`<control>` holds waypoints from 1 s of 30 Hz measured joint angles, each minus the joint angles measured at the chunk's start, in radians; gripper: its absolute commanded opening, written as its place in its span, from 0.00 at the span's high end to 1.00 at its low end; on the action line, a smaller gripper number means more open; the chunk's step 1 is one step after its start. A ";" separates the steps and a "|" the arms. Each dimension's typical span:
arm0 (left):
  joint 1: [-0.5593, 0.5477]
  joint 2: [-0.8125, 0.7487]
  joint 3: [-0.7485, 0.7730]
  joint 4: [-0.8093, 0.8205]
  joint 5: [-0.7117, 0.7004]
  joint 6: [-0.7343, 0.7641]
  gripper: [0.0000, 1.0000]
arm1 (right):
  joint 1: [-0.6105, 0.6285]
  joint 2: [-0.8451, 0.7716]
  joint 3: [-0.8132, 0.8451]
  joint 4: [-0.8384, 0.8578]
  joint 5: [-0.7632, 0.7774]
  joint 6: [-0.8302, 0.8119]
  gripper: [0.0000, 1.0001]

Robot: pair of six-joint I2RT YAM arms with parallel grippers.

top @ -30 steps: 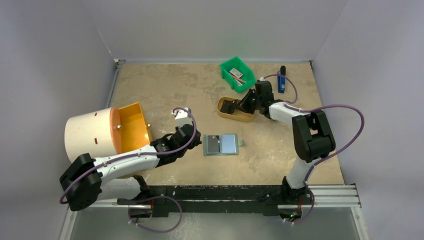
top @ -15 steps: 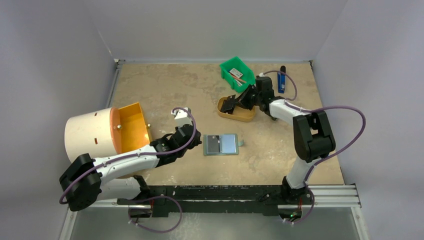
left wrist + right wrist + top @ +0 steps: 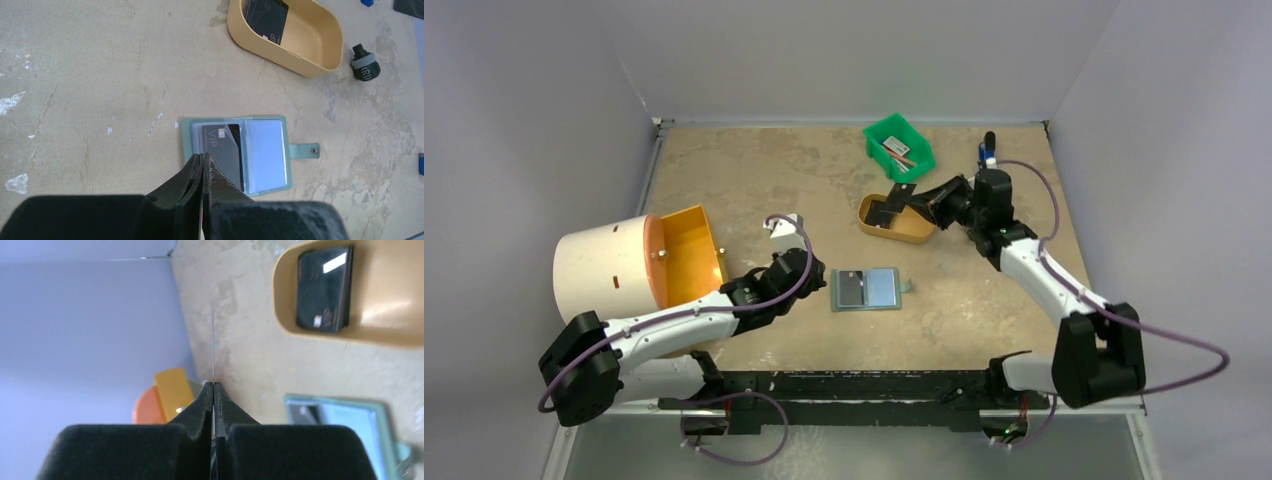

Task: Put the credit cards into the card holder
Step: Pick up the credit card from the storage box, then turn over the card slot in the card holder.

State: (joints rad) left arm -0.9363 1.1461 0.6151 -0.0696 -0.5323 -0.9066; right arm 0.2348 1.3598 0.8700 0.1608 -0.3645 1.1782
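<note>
The card holder (image 3: 867,289) lies open on the table, its snap tab pointing right. One black credit card (image 3: 226,150) sits in its left pocket; the right pocket (image 3: 265,155) is pale blue. My left gripper (image 3: 202,156) is shut, its tips at the holder's near-left edge with nothing between them. My right gripper (image 3: 921,197) is shut on a credit card (image 3: 905,189) and holds it in the air over the tan tray (image 3: 914,232). In the right wrist view that card (image 3: 213,340) shows edge-on as a thin line. More black cards (image 3: 322,287) lie in the tray.
A green bin (image 3: 899,147) with small items stands behind the tray, and a blue object (image 3: 987,150) lies to its right. A small black knob (image 3: 364,62) sits right of the tray. A white cylinder with an orange-yellow opening (image 3: 629,262) fills the left side.
My right gripper has risen out of the tan tray with a card while that arm's wrist swung back to the right. The left arm has hardly moved.
</note>
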 measured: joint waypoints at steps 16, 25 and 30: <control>0.000 0.002 0.005 -0.006 0.000 -0.011 1.00 | 0.043 -0.153 0.081 -0.189 -0.020 -0.092 1.00; 0.000 0.070 0.023 0.079 0.076 0.054 0.95 | 0.159 -0.315 -0.059 -0.438 0.022 -0.566 1.00; 0.000 0.195 0.076 0.130 0.149 0.071 0.93 | 0.157 -0.278 -0.187 -0.497 0.007 -0.597 1.00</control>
State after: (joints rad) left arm -0.9367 1.3415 0.6907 0.0605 -0.3832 -0.8360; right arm 0.3916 1.0813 0.6827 -0.3359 -0.3576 0.5812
